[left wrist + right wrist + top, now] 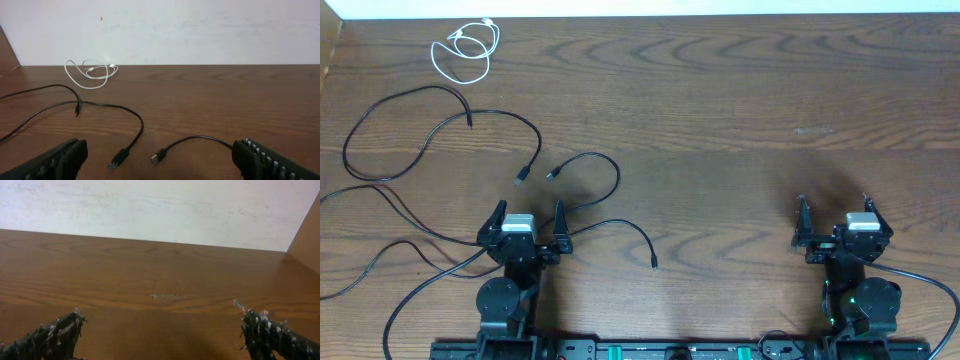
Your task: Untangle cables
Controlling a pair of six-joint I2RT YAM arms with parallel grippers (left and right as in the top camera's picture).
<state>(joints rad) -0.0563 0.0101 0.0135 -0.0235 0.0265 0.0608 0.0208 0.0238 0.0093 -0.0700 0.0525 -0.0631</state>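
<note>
Left gripper (529, 208): held low over the table (720, 110), pointing straight away from its base, jaws spread wide with nothing between them.
Black cables (440, 130): looped ahead of it and off to its left; two plug ends (117, 160) lie just ahead of its fingers.
White cable (465, 50): coiled far ahead and to its left, apart from the black ones.
Right gripper (833, 200): same low forward pose, jaws wide, holding nothing; all cables are well off to its left.

No legible text, label, brand, number or sign in any view. Far ahead of the left gripper (157, 149) and slightly to its left, a small red speck (101, 18) sits on the white wall (210, 30). It is possibly a mark, too small to read.
</note>
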